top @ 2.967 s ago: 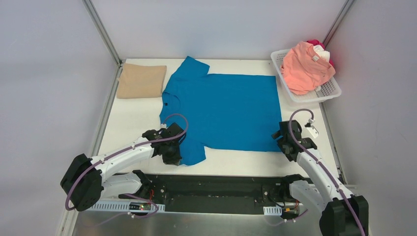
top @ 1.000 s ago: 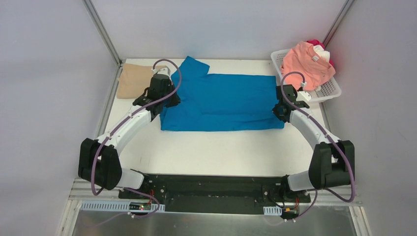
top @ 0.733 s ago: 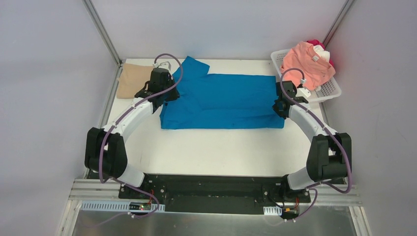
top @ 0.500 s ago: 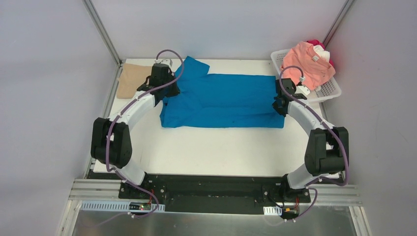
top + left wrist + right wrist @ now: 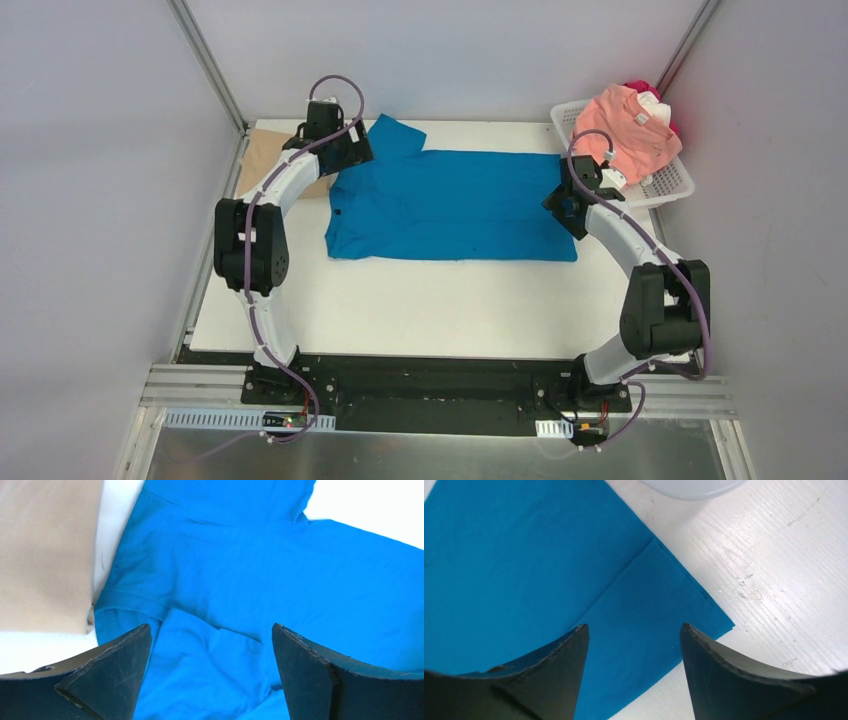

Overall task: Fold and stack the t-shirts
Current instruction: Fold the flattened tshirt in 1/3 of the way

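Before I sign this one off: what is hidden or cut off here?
Tan shirt: top view, left arm crosses it; left wrist frame edge crops it.
White shirt, red shirt: top view, mostly under the salmon-pink shirt.
Basket: right wrist view, blurred, cropped at top.

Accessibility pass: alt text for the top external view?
A bright blue t-shirt, its near side folded in, lies flat between the left arm and right arm. A folded tan t-shirt sits back left; a white basket of shirts back right.
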`<state>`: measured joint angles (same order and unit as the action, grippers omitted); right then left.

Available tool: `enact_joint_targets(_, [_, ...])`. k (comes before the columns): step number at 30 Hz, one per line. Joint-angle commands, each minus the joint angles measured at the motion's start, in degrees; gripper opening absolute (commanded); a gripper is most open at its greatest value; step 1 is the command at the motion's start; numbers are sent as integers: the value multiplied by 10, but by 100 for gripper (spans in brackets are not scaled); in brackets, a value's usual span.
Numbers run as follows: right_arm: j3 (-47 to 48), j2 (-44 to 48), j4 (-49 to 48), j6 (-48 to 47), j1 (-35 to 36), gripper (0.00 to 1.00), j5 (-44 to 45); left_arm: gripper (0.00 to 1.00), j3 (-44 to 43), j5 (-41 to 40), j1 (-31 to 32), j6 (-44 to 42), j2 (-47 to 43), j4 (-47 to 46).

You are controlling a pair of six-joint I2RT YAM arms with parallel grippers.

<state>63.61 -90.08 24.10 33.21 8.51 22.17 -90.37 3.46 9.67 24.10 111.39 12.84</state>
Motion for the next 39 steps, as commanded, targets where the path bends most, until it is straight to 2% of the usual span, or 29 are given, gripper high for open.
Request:
enact_joint_targets(1, [-9,71,-3,-11,17,75,-9,92,-13,59,4,22,-47,33])
enact_joint_targets(3, [-24,89,-7,-17,36,85,-12,98,24,65,8,27,-80,33])
enact_joint_targets(6, [-47,99,-27,-30,58,98,-30,99,89,80,18,45,-119,25])
enact_joint_targets(10, [-48,63,-61,-42,61,99,-106,99,158,113,25,62,-126,6])
enact_joint_targets(15, [-2,-28,-87,-79,65,99,-141,99,190,128,25,65,-87,-11])
enact_joint_targets(18, [44,-100,-39,-100,71,99,-138,99,202,137,25,64,-58,-18])
enact_joint_targets(22, [32,-133,-9,-101,81,100,-131,99,242,135,24,78,-51,-19])
enact_joint_targets(28, [-59,-80,1,-58,84,99,-114,98,353,103,25,84,-122,-12])
enact_joint_targets(35, [-203,46,1,-16,106,99,-182,98,545,89,28,130,-288,-8])
enact_joint_targets(39, [-263,117,24,19,136,99,-201,98,626,84,31,167,-375,8])
